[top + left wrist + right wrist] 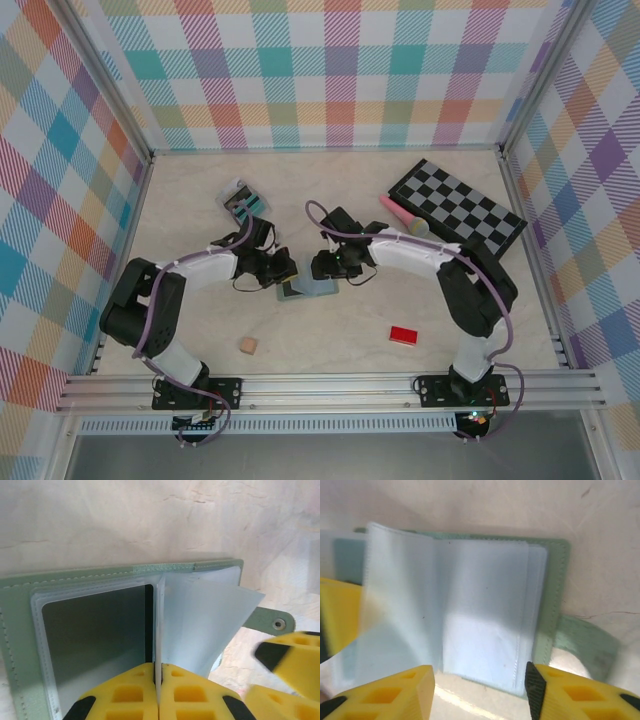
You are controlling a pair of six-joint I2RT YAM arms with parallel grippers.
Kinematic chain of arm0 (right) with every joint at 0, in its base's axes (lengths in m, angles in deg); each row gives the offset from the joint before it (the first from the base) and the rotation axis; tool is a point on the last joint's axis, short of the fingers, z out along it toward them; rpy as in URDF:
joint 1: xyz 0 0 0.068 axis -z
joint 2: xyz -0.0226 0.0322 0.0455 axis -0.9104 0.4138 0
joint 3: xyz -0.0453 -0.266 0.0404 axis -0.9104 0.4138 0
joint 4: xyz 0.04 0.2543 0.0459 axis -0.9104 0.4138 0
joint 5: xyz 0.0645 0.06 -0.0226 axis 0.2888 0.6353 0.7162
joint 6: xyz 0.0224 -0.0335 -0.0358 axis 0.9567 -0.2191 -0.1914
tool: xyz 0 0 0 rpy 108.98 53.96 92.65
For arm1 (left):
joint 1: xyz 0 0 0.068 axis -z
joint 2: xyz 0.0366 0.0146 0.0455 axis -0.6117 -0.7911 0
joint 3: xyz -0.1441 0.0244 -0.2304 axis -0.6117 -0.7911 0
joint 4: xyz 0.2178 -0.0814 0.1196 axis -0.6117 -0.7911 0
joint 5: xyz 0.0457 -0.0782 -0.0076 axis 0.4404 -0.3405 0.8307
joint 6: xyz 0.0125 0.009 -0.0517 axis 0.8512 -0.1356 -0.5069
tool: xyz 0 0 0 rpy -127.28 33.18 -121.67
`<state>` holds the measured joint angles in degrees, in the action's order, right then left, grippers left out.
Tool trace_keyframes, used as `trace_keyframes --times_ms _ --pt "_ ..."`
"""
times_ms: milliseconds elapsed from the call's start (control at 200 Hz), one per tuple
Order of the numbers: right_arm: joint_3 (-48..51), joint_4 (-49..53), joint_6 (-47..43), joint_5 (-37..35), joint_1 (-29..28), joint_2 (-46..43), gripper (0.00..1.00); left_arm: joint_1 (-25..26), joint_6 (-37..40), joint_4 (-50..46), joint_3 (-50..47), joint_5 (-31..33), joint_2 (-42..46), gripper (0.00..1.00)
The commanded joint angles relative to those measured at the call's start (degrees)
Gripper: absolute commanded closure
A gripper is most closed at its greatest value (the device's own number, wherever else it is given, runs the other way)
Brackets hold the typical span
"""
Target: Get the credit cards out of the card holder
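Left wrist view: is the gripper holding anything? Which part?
Yes. The left gripper is shut on a clear plastic sleeve of the open card holder, pinching its near edge close to the spine. The dark grey card beside it lies ungripped.

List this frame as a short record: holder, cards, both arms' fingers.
holder: open on the table, between the two arms
dark card: in the holder's left pocket
sleeve: clear page, lifted off the right half
left fingers: shut on the sleeve's near edge
right fingers: open, either side of the holder's near edge
teal card: on the table, apart from the holder
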<state>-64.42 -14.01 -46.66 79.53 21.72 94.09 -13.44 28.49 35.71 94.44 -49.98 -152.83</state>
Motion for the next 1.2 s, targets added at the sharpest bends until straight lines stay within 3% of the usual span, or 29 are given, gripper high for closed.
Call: trace_keyframes --times_ms 0,145,235,315,610,900,1195 --pt "1.3 -1.9 0.9 0.0 0.6 -3.9 0.43 1.0 5.1 -10.0 3.2 4.6 2.8 1.00" --pt "2.1 -2.0 2.0 -1.6 0.9 -5.7 0.35 0.9 5.8 -13.2 5.0 5.2 3.2 1.00" --pt "2.6 -2.5 2.1 -1.8 1.0 -6.3 0.34 1.0 3.5 -6.9 3.6 -1.9 3.0 0.85" --pt "3.0 -3.0 2.1 -1.8 1.1 -6.9 0.34 1.6 1.5 -3.8 3.0 -4.1 2.6 0.73" --pt "4.4 -3.1 2.4 -3.0 1.6 -8.8 0.34 3.6 -0.5 0.7 4.1 -5.9 0.5 0.53" --pt "6.6 -5.4 1.9 -4.2 1.7 -11.1 0.36 3.9 -4.5 7.0 2.4 -6.9 -0.9 0.45" --pt "4.7 -5.4 0.2 1.7 1.5 -8.8 0.46 2.6 -8.3 3.1 -0.2 3.7 5.0 0.50"
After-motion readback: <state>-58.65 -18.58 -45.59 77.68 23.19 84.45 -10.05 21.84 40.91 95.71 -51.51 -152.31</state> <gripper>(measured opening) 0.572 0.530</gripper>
